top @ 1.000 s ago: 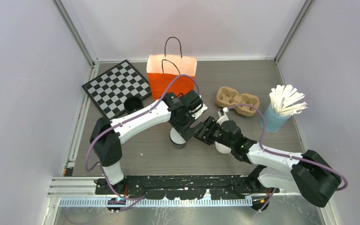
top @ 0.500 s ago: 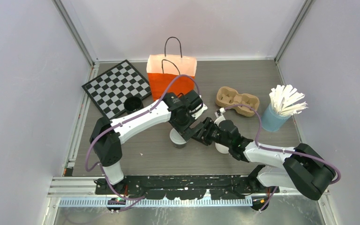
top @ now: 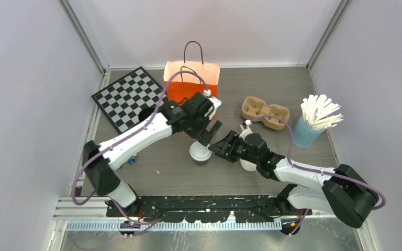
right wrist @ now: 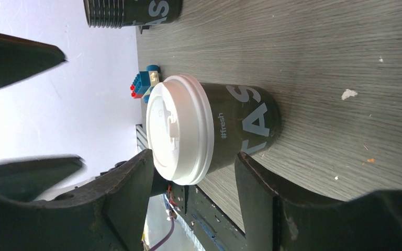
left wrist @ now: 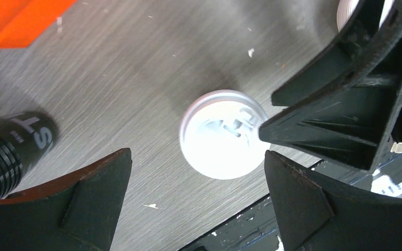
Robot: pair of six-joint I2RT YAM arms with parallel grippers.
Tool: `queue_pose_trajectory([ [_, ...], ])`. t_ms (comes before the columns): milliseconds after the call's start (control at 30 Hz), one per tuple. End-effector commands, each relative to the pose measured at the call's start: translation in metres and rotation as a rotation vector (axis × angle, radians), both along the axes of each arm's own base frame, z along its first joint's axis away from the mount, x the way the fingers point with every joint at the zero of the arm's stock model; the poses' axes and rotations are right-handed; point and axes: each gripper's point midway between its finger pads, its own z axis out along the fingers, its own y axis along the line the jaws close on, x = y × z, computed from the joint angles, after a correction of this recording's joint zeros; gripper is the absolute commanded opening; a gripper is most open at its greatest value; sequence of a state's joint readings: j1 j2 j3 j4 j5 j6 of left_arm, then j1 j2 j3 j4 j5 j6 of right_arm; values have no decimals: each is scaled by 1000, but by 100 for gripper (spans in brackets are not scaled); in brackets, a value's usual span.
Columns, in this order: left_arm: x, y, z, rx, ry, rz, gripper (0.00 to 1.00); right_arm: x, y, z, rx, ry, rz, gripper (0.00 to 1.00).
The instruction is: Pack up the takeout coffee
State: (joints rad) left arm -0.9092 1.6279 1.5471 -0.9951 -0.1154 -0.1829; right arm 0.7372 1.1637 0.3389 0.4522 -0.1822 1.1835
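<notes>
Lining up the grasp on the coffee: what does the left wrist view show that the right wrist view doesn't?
Only left wrist: a corner of the orange bag. Only right wrist: the cup's dark side with white lettering, and small toy bricks near it. Both: the takeout coffee, the black lidless cup and the wood-grain table.

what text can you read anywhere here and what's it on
"#fresh": small print on the side of the coffee cup.
"TAS": large white letters on the same cup; the word runs on out of sight.
"ST": white letters on the black cup, the rest hidden.
Raised marks on the lid: too blurred to read.
</notes>
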Motion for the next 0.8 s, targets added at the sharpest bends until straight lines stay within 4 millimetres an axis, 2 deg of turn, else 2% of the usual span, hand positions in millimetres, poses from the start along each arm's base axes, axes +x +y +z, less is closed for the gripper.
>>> queue_pose_trajectory([
  [0,21,19,34,-194,-83,163,100,3,3,26,12,-72,22,64],
  [200,22,53,42,-416,-67,278,100,-1,-3,29,-46,-100,41,67],
  [367,16,79,33,-512,-43,368,98,-1,-13,34,-116,-129,32,71],
  [467,8,81,23,-542,-17,363,97,0,-21,40,-167,-154,17,71],
  [567,0,77,13,-545,32,343,95,7,-27,55,-202,-234,3,71],
  [767,-10,76,9,-590,14,292,96,14,-40,64,-322,-286,-13,70],
])
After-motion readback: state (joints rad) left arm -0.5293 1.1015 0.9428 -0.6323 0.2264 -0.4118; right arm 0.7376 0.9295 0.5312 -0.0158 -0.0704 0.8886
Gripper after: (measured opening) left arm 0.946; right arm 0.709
